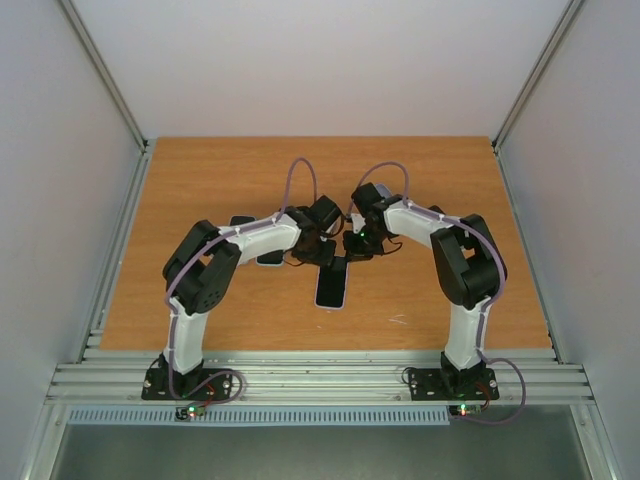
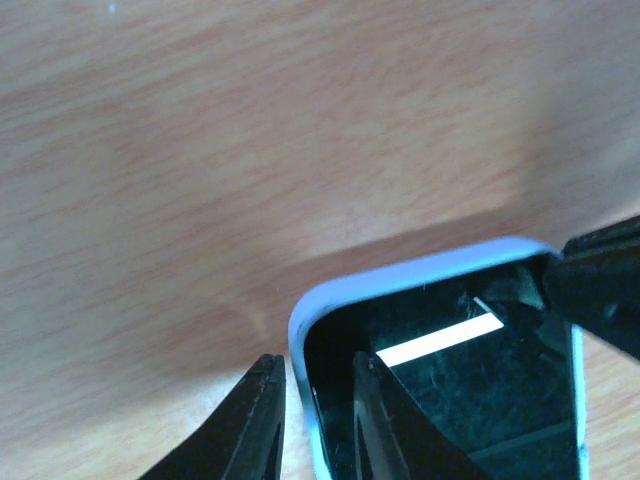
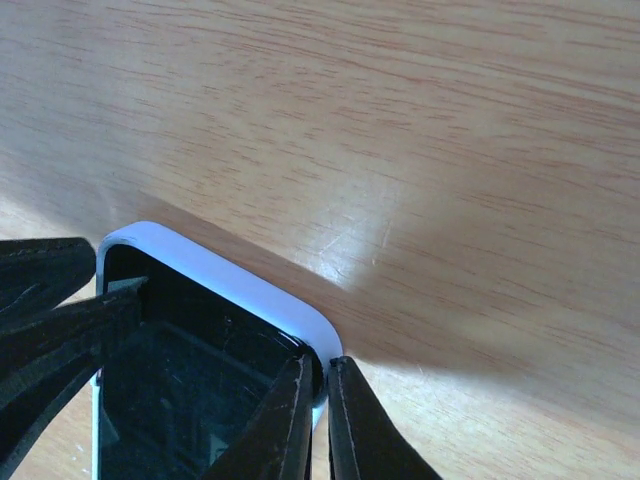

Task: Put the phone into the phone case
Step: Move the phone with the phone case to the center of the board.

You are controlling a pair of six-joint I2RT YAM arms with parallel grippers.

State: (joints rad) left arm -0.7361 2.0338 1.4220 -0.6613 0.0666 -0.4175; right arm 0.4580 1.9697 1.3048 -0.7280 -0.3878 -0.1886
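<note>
The wooden table (image 1: 200,180) fills the floor of a plain booth with pale walls (image 1: 320,60) and grey metal rails (image 1: 320,378) along its near edge, where both arms are bolted. Its grain shows a few fine scratches and a bright patch of glare just beyond the fingers.

The phone case (image 1: 331,285) lies flat on the wood, and the two grippers meet over its far end. The left gripper (image 2: 315,365) has its jaws partly open across the case's pale blue rim, one finger outside and one inside, at one far corner. The right gripper (image 3: 320,362) is pinched almost closed on the rim at the other far corner.

Inside the rim is a glossy black face. I cannot tell whether that is the phone or the bare case. Another flat dark object (image 1: 270,259) lies under the left forearm, behind that gripper.
</note>
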